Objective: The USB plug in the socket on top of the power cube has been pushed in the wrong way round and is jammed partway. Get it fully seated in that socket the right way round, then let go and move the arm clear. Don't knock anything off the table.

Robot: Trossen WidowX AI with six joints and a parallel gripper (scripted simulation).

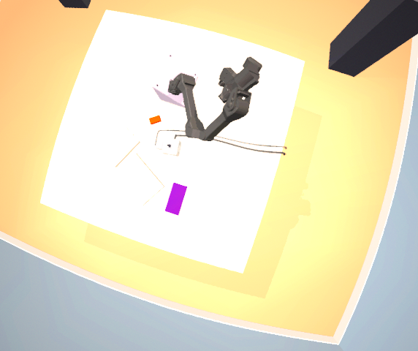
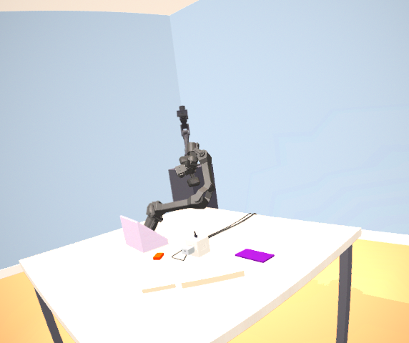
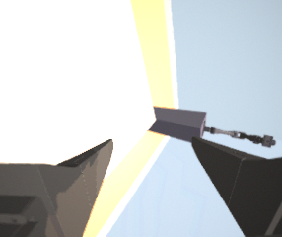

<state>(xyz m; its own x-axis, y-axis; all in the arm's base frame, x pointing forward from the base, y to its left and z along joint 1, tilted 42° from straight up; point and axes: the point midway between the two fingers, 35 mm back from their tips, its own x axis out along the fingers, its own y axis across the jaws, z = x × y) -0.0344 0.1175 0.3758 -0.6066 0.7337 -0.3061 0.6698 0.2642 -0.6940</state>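
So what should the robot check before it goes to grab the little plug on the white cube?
1. Gripper open and empty: ok.
2. Gripper above the power cube: not ok, the arm is folded up behind it.
3. USB plug standing on top of the cube: ok.
4. Which way round the plug sits: cannot tell, too small.
5. Orange block and purple card away from the cube: ok.

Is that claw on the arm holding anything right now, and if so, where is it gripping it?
Nothing is held. The gripper is open, with only table edge and wall visible between its fingers.
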